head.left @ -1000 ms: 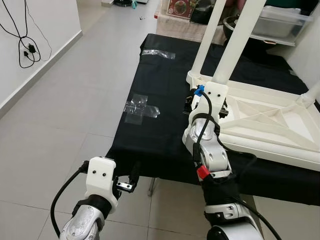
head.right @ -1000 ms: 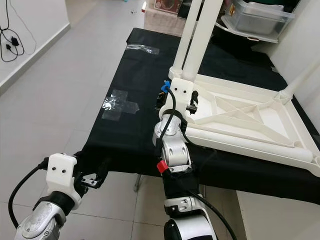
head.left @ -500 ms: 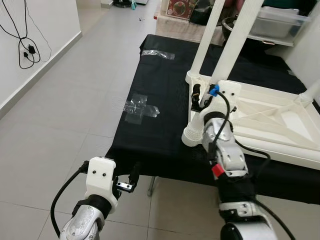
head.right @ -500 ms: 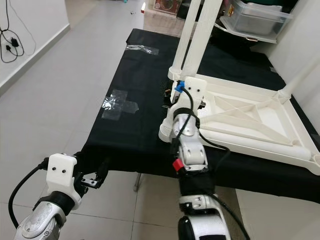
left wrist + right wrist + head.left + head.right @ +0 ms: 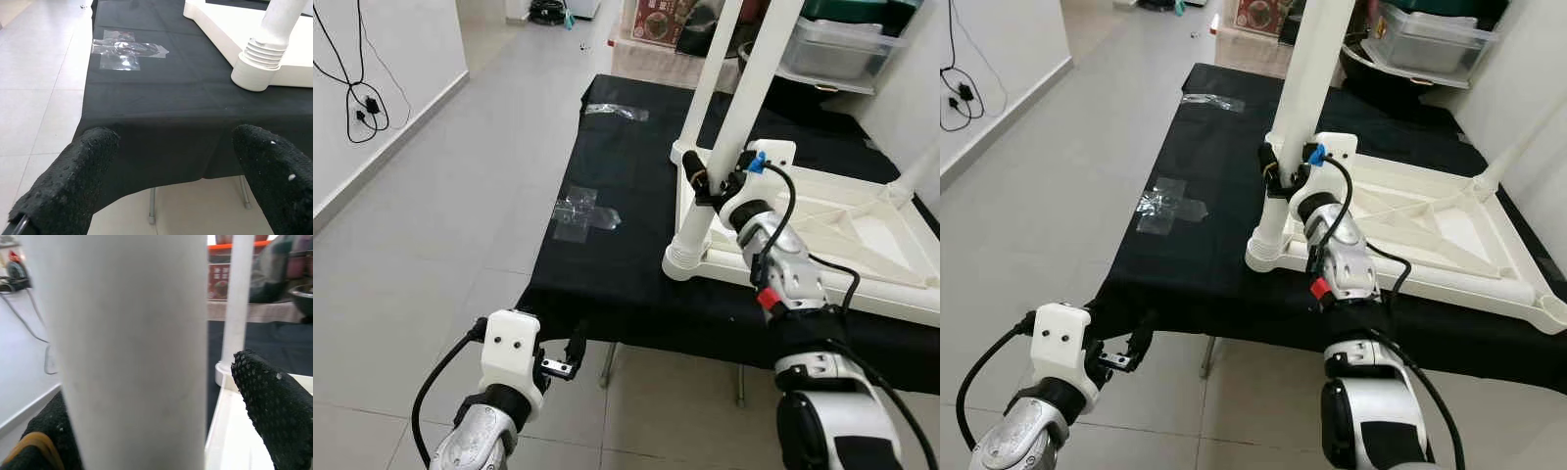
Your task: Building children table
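Where the upturned white plastic table top (image 5: 862, 245) lies on the black cloth (image 5: 636, 196), the near leg (image 5: 729, 127) rises from its ribbed round collar at the corner, long axis upright with a slight lean away from the robot. The right gripper (image 5: 710, 183) has its two black fingers spread around this leg partway up; in the right wrist view the smooth white tube stands between one finger (image 5: 274, 411) and the other, though whether they press on it cannot be told. A second leg (image 5: 707, 83) stands just beyond the fingers at the next corner, and the foot of a third (image 5: 925, 171) shows at the far right, so three legs can be counted. The top's underside is moulded with raised ribs that cross in triangles.

The left gripper (image 5: 171, 191) hangs low before the near edge of the cloth, its two rough, pebbled fingers wide apart with nothing between them. Beyond those fingers, two patches of clear crinkled tape (image 5: 587, 208) sit on the cloth. A black cable (image 5: 357, 83) hangs on the white wall above pale floor tiles.
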Controlling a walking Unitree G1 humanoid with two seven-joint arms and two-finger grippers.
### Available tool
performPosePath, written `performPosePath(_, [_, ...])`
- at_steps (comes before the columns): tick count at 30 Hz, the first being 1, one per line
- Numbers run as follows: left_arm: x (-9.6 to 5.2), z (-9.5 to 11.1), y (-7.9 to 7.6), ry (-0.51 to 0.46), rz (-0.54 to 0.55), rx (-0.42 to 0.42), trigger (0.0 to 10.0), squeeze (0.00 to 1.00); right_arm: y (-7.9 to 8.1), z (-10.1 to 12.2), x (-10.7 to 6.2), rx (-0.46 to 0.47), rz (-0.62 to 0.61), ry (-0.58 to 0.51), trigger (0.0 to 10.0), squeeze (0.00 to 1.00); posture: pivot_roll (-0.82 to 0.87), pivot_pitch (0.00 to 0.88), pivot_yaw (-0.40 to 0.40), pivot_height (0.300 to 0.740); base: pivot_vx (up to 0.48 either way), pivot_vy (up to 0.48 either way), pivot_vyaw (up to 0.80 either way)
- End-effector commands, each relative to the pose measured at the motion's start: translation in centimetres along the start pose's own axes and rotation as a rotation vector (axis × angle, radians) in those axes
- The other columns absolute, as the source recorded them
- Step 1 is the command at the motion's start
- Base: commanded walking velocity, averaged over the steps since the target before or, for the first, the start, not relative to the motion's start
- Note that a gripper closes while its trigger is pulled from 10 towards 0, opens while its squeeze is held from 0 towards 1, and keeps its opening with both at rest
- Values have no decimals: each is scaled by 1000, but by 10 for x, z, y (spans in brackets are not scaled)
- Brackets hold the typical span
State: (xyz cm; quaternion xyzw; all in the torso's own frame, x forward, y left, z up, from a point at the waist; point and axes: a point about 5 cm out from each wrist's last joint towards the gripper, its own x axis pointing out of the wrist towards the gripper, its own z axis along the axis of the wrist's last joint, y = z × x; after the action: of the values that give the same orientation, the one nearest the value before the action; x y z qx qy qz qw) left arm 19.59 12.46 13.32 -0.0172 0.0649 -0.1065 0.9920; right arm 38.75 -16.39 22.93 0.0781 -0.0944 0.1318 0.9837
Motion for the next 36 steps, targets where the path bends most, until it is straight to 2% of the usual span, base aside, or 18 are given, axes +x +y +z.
performPosePath(1, [-2, 1, -2, -2, -6, -1, 10000, 0, -4, 3, 2, 17, 47, -2, 10000, 0, 124, 87, -145, 740, 0, 0, 0])
performPosePath(4, [-2, 0, -2, -1, -4, -1, 10000, 0, -3, 3, 4, 42, 147, 14, 10000, 0, 123, 87, -146, 740, 0, 0, 0])
performPosePath(10, [-2, 0, -2, -2, -4, -1, 10000, 0, -2, 3, 5, 49, 218, 30, 10000, 0, 124, 83, -146, 740, 0, 0, 0])
performPosePath(12, [-2, 0, -2, -2, -5, 0, 10000, 0, -5, 6, 9, -4, 285, 53, 10000, 0, 128, 74, -147, 740, 0, 0, 0])
performPosePath(29, [-2, 0, -4, -4, -10, 9, 10000, 0, -12, 19, 18, -29, 387, 105, 10000, 0, 133, 81, -152, 740, 0, 0, 0])
performPosePath(30, [-2, 0, -4, -4, -10, 9, 10000, 0, -12, 19, 18, -26, 394, 110, 8235, 0, 133, 81, -152, 740, 0, 0, 0])
performPosePath(31, [-2, 0, -4, -4, -10, 9, 10000, 0, -12, 19, 18, -26, 394, 110, 8235, 0, 133, 81, -152, 740, 0, 0, 0])
performPosePath(32, [-2, 0, -4, -5, -11, 10, 10000, 0, -12, 17, 18, -14, 414, 131, 0, 0, 133, 81, -152, 740, 0, 0, 0])
performPosePath(36, [-2, 1, -4, -5, -10, 9, 10000, 0, -9, 10, 16, -8, 455, 160, 0, 0, 134, 83, -151, 740, 0, 0, 0])
